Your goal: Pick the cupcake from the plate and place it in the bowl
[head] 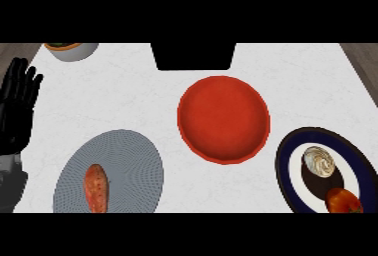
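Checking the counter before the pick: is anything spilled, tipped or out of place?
Nothing stands out. The cupcake sits upright on the dark blue plate beside a tomato; the red bowl holds nothing; the left hand rests open at the view's left edge.

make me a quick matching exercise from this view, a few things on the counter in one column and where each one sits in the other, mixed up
Things:
1. cream-swirled cupcake
2. round red bowl
3. reddish-brown oblong sweet potato
4. black left robot hand

Places:
A. on the grey ribbed round plate
B. open, fingers up, at the left edge
C. on the dark blue-rimmed white plate
D. middle of the white counter, holding nothing

Pairs: 1-C, 2-D, 3-A, 4-B
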`<move>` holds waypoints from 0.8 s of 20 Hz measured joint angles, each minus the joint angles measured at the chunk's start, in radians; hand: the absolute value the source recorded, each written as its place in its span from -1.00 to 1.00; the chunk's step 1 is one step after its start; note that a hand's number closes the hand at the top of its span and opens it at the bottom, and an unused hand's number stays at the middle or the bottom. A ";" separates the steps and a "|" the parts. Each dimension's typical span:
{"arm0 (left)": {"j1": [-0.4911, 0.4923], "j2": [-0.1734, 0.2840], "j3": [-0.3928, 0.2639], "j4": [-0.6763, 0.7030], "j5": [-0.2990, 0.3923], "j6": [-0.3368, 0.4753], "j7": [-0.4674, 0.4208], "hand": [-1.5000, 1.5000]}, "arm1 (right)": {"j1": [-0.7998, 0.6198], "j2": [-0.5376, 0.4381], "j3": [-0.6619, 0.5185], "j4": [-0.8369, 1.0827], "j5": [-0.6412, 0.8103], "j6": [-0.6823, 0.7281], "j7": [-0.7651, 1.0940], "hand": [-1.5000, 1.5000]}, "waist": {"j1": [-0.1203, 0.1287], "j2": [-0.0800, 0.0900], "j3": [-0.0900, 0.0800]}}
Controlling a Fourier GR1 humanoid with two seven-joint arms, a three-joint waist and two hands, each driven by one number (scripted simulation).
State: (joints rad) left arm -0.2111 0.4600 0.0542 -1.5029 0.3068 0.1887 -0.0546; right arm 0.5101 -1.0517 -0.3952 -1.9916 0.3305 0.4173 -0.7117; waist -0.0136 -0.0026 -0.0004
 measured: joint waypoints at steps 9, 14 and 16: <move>-0.014 -0.022 0.022 0.009 -0.019 -0.037 0.005 0.00 | -0.130 0.052 0.124 0.127 0.163 -0.016 0.006 -1.00 | 0.017 0.003 0.001; -0.012 -0.038 0.034 0.017 -0.036 -0.055 -0.005 0.00 | -0.202 0.118 0.213 0.159 0.248 0.000 0.035 -1.00 | 0.016 0.003 0.000; -0.028 -0.043 0.046 0.048 -0.041 -0.062 -0.018 0.00 | -0.223 0.141 0.249 0.199 0.292 -0.013 0.026 -1.00 | 0.015 0.004 0.000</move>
State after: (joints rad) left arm -0.2389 0.4170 0.0999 -1.4545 0.2658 0.1269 -0.0721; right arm 0.2873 -0.9102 -0.1461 -1.7926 0.6228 0.4039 -0.6860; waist 0.0016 0.0013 -0.0001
